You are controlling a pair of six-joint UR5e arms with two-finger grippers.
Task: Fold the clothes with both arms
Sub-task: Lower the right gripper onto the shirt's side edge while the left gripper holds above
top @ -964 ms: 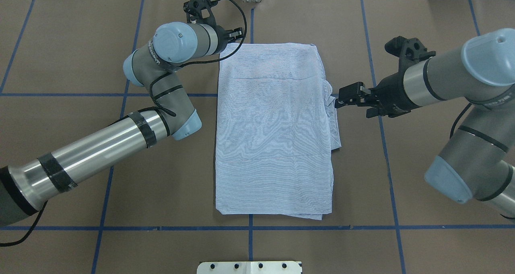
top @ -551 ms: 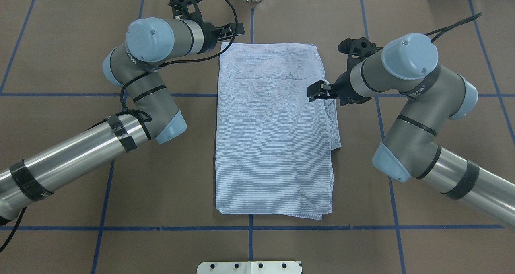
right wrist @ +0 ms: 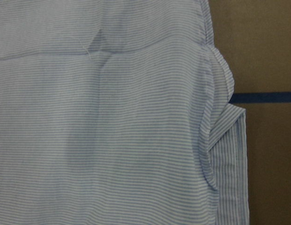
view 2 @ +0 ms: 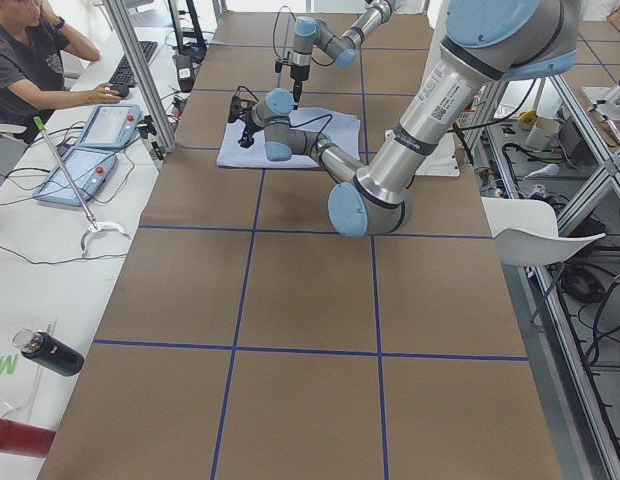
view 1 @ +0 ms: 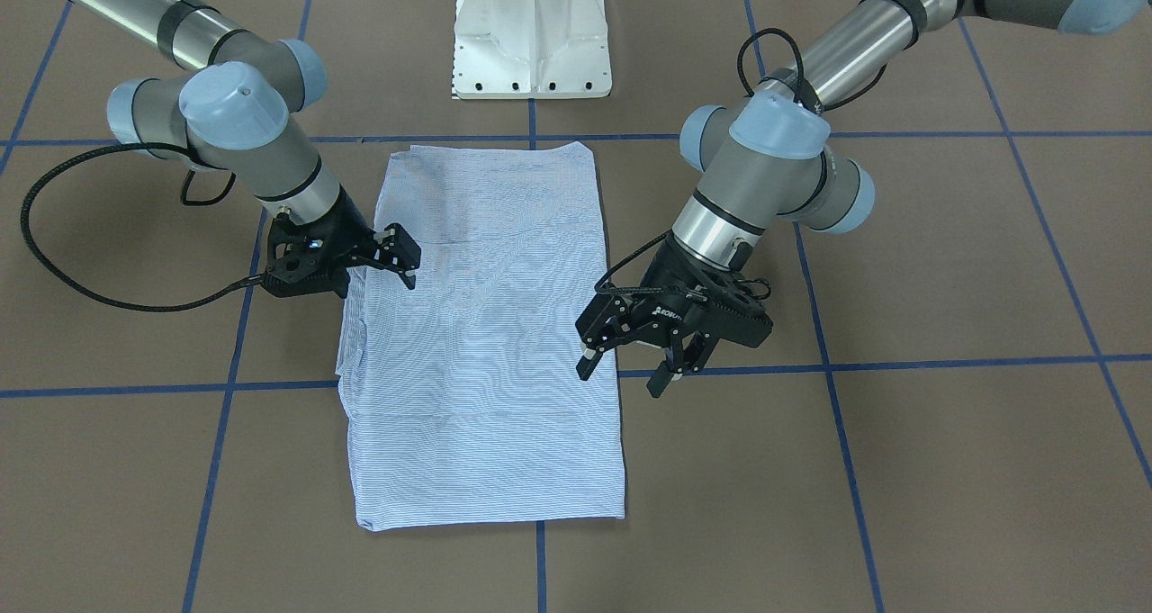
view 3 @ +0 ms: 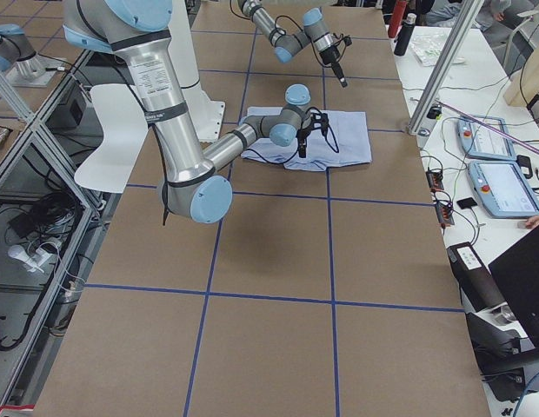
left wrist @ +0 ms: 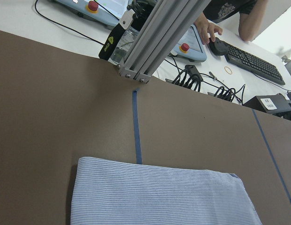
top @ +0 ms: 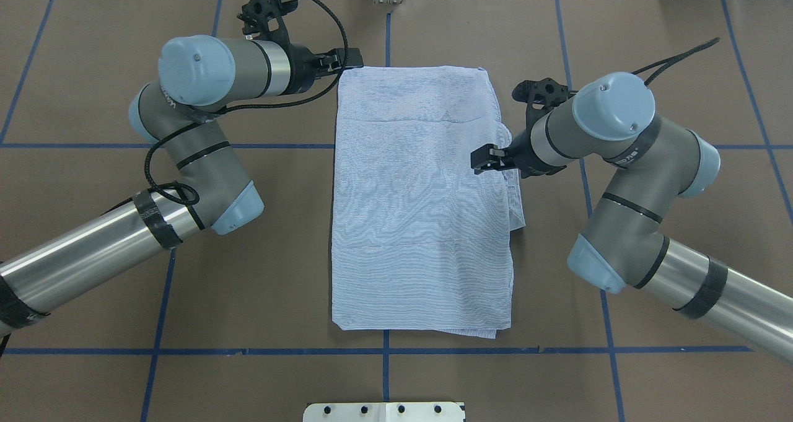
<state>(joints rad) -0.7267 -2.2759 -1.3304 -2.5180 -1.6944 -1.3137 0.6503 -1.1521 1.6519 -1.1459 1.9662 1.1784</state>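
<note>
The striped shirt (top: 421,199) lies flat in the middle of the counter (top: 619,38), folded into a long rectangle. A narrow strip of an under layer (right wrist: 230,159) sticks out past its edge on the robot's right side. The right tool (view 1: 405,257) hangs over that same edge about halfway along the shirt's length, released and grasping nothing. The left tool (view 1: 621,379) is also released and empty, and sits at the far corner on the opposite side, at or just off the hem. The main risk seems to be at the right edge. The cloth is thin and stacked in several layers there, so a closing tool could take only the top sheet, or only the protruding strip, and a lift would then peel the stack apart rather than carry it over. On the left, a descent just beside the hem could close on the bare counter, or shove the corner into a ridge. Because the two tools stand at different points along the length, an uneven pick would likely skew the next fold.
</note>
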